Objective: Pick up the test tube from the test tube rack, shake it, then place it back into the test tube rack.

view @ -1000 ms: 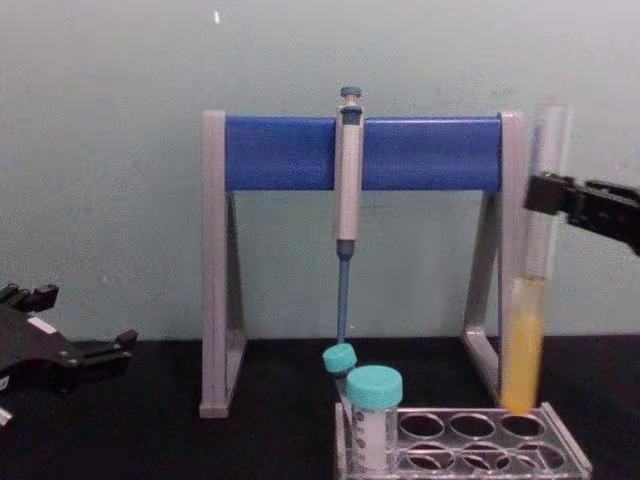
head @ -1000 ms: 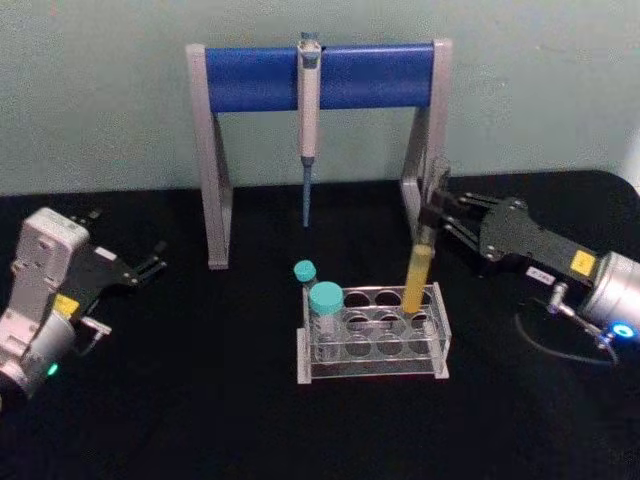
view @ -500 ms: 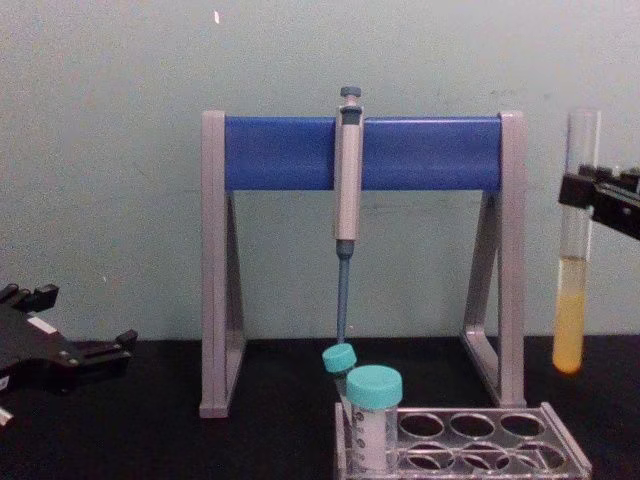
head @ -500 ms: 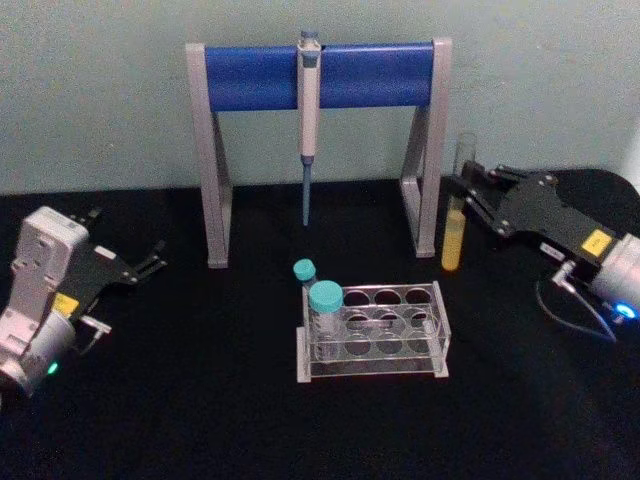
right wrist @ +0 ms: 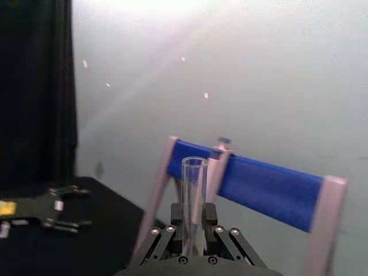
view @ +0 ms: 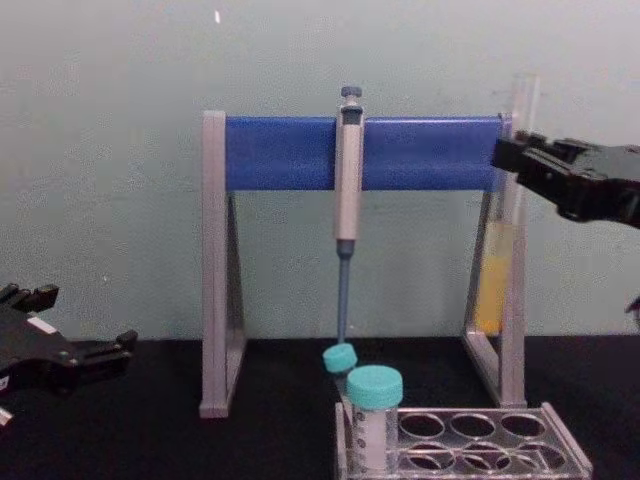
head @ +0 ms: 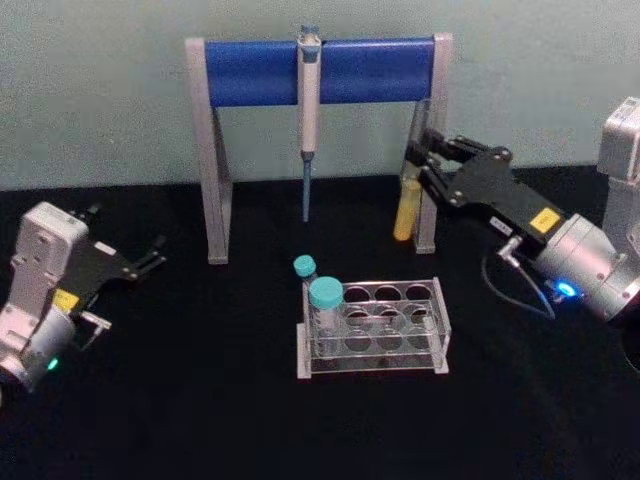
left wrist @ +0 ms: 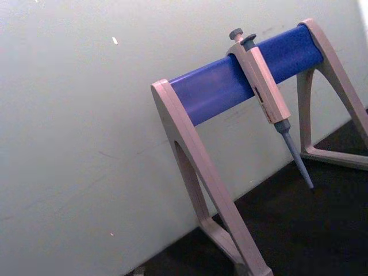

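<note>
Right claw (head: 414, 166) pinches the test tube (head: 404, 216), yellow liquid inside, well behind the test tube rack (head: 376, 347).

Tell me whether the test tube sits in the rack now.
No, the right hand holds the test tube raised, well clear of the test tube rack.

A grey-blue pipette (head: 309, 100) is hanging tip-down from the blue bar of a pipette stand (head: 250, 72), which is standing on the black table (head: 180, 400). A large teal-capped vial (head: 325, 305) is standing upright and a small teal-capped vial (head: 304, 270) is leaning in front.
</note>
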`<action>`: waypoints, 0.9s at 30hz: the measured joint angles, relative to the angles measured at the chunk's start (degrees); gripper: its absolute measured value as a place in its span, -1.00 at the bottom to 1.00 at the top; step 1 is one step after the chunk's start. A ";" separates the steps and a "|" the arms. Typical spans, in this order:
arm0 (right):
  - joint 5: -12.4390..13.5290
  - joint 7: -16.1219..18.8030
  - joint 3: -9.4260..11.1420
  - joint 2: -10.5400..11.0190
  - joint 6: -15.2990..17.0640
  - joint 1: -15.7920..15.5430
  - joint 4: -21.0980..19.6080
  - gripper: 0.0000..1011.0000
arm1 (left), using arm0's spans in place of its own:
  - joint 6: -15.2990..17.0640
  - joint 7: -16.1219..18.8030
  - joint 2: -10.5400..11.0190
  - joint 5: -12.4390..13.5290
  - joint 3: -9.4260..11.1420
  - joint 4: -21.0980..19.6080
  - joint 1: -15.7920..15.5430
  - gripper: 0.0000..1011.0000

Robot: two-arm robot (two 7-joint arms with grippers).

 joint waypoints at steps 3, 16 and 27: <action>2.67 2.76 -0.25 -0.61 1.11 0.09 0.03 -0.57 | 0.00 0.00 0.00 0.00 0.00 0.00 0.00 0.98; 14.00 14.72 -0.90 4.78 6.58 -1.07 -2.29 -0.57 | 0.00 0.00 0.00 0.00 0.00 0.00 0.00 0.98; 12.12 14.36 0.04 11.70 4.47 -3.93 -4.52 -0.57 | 0.00 0.00 0.00 0.00 0.00 0.00 0.00 0.98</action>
